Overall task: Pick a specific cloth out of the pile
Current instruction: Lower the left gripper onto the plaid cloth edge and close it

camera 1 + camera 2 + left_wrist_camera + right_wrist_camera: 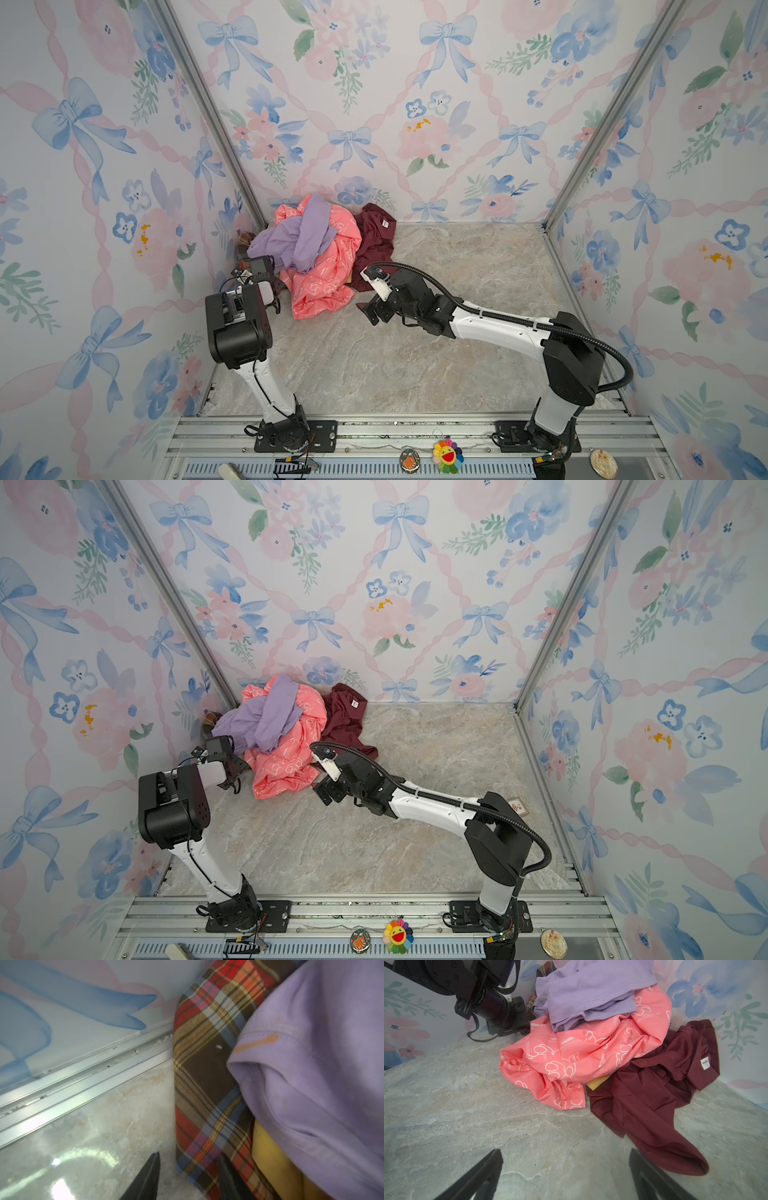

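Your left gripper (188,1178) sits half-open astride the plaid cloth (203,1068) edge, not clamped; right gripper (565,1154) wide open, empty.

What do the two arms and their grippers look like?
Both are white links between bulky black joint housings. The right arm carries a thick black ribbed hose, tied on; the left arm has a thin black wire. The left gripper and right gripper each have two black tapering fingers.
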Robot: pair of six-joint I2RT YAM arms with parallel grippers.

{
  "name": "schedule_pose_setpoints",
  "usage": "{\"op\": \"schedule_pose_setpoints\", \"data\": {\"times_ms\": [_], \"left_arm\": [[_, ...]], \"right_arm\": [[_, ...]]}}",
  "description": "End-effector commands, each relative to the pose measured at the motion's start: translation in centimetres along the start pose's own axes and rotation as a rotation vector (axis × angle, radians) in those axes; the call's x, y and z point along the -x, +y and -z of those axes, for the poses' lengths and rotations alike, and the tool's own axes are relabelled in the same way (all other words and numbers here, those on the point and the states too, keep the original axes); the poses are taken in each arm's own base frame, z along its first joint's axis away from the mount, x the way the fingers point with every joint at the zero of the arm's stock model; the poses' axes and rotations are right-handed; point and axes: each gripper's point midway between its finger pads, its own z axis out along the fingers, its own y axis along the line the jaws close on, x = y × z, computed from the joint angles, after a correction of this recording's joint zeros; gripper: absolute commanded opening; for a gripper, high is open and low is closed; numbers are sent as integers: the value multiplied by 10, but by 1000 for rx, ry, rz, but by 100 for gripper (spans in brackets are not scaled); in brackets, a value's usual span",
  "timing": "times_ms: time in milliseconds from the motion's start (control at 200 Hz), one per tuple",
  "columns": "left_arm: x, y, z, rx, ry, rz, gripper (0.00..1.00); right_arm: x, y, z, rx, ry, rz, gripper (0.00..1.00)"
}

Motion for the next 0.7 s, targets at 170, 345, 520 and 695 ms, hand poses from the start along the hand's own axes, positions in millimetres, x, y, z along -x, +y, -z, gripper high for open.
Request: {"op": "schedule_pose_setpoints", "data": {"times_ms": [170,345,520,695], "left_arm": [[-10,2,-20,53,31,-72,46],[-12,0,-28,76,66,-127,39],[-20,-3,-32,100,100,-189,35],[-34,5,-37,145,123,-236,11]], "right_arm": [[0,-8,-6,-1,-4,-33,98],[1,-11,-3,-9,-15,-39,98],[2,-16,-1,-16,-22,-46,99],[4,-16,0,-19,-39,-51,99]]}}
